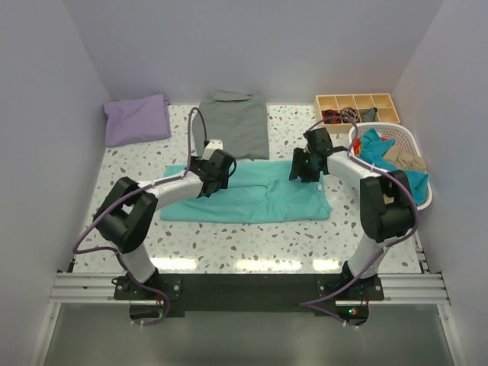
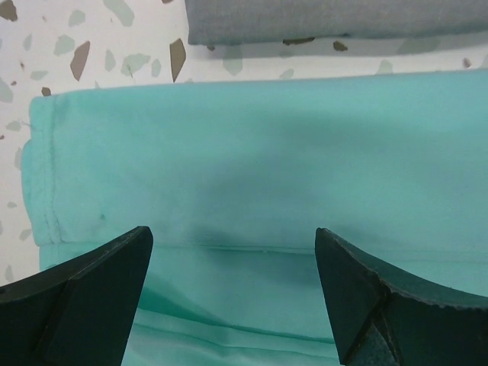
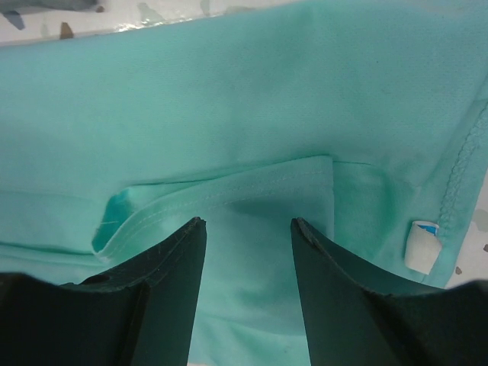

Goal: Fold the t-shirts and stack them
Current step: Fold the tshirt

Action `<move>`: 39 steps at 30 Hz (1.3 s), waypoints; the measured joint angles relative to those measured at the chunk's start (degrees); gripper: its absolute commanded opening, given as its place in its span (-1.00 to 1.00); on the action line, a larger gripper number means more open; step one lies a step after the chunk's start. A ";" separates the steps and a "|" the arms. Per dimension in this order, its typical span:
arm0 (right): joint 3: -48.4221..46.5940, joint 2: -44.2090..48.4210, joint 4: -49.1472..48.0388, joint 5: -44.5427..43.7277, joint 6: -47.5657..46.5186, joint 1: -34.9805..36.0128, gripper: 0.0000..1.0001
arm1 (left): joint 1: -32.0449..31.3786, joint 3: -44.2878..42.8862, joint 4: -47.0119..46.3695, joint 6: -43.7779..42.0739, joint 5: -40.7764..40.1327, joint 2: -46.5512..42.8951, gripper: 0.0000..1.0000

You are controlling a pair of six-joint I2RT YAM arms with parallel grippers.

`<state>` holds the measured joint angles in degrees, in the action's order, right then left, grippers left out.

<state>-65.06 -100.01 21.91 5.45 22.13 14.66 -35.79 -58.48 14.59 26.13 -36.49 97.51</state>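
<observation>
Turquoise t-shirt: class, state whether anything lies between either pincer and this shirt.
Nothing visible does. The left pincer and right pincer both hang open directly over the turquoise t-shirt, only bare cloth showing in each gap.

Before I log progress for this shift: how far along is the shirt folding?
Done: lavender shirt and grey shirt lie folded at the back, apart. In hand: turquoise shirt, partly folded, left fingers and right fingers open over it. Left: finish it, then stack them.
</observation>
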 measured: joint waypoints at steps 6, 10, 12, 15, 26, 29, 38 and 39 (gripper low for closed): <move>-0.74 -4.00 1.33 -1.90 1.05 0.00 0.04 | 1.55 0.31 -0.48 0.55 0.68 5.57 0.84; -2.51 -5.77 2.38 -3.21 2.12 0.02 0.04 | 1.70 0.02 -0.52 1.86 0.98 6.03 0.79; -3.72 -6.64 3.06 -3.74 2.45 0.02 0.04 | 1.79 0.13 -0.52 2.84 2.10 6.05 0.76; -6.34 -8.50 4.31 -4.74 2.69 0.02 0.04 | 2.05 2.56 -2.97 4.94 5.03 4.92 0.71; -22.03 -18.78 10.32 -7.30 1.66 0.04 0.05 | -13.25 11.78 -2.99 12.13 12.72 -3.30 0.72; -24.50 -20.15 12.02 -7.54 0.85 0.11 0.06 | -17.07 13.97 -1.68 14.14 13.60 -5.88 0.72; -38.64 -28.79 18.95 -6.36 -3.39 0.96 0.05 | -28.61 20.22 -0.31 22.71 19.15 -13.44 0.70; -41.07 -30.23 19.69 -5.46 -4.33 1.16 0.05 | -30.16 19.96 0.20 23.47 20.15 -13.79 0.70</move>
<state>-106.13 -130.23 41.60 -0.01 17.80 15.81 -65.95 -38.52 14.79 49.60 -16.34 83.72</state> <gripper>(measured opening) 0.528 0.852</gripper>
